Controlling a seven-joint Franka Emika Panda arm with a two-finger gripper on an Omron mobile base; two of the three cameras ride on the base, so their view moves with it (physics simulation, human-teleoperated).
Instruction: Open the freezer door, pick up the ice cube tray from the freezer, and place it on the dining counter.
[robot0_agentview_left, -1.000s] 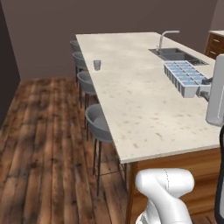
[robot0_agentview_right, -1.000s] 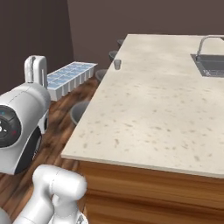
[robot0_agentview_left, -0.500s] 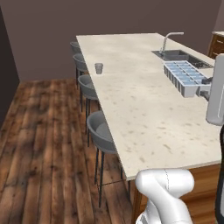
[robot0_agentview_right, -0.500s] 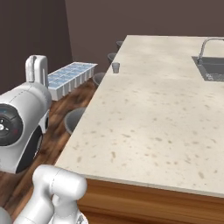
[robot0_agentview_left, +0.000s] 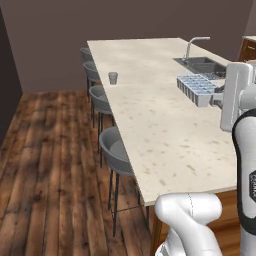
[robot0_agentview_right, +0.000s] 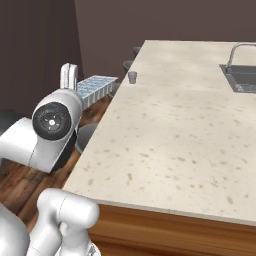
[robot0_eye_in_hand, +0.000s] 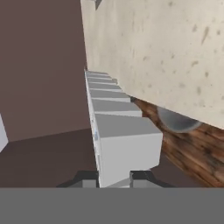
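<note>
White ice cube tray pinched in your hand, fingers on both sides, held in air in front of beige surface's near end. Small cup near surface edge.

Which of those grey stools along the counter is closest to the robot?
The stool at the near end of the dining counter. Its round seat looks largest and sits lowest in the left base view; the others line up behind it.

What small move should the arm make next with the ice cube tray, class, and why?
Probably carry the ice cube tray forward over the dining counter: the tool grips it, but the two base views together show it still short of the counter's near end.
</note>
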